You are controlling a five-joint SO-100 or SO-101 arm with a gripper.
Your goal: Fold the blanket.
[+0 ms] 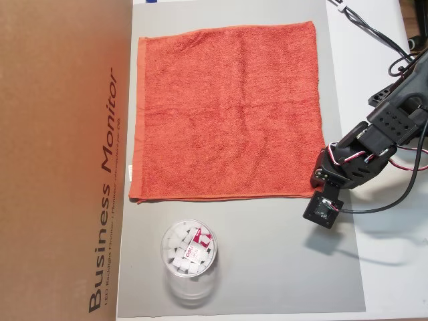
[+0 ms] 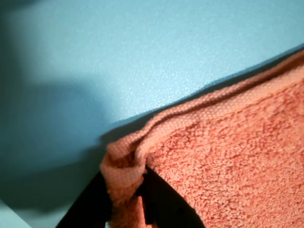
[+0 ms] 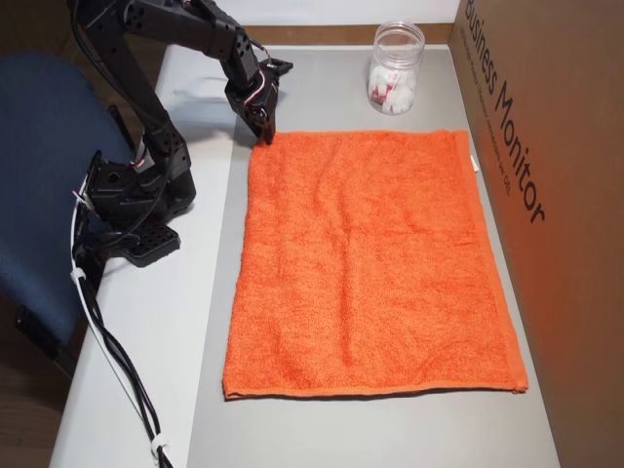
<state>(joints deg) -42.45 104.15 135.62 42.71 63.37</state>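
The blanket is an orange-red terry towel lying flat and folded in half on a grey mat. My gripper is at the blanket's lower right corner in an overhead view, and at its top left corner in an overhead view. In the wrist view the hemmed corner of the blanket is bunched up and pinched between the two black fingers of my gripper, which is shut on it. The corner looks slightly raised off the mat.
A clear plastic jar with white pieces inside stands on the mat beside the blanket's edge, also visible as the jar. A brown cardboard box runs along the blanket's far side. The arm's base and cables sit on the white table.
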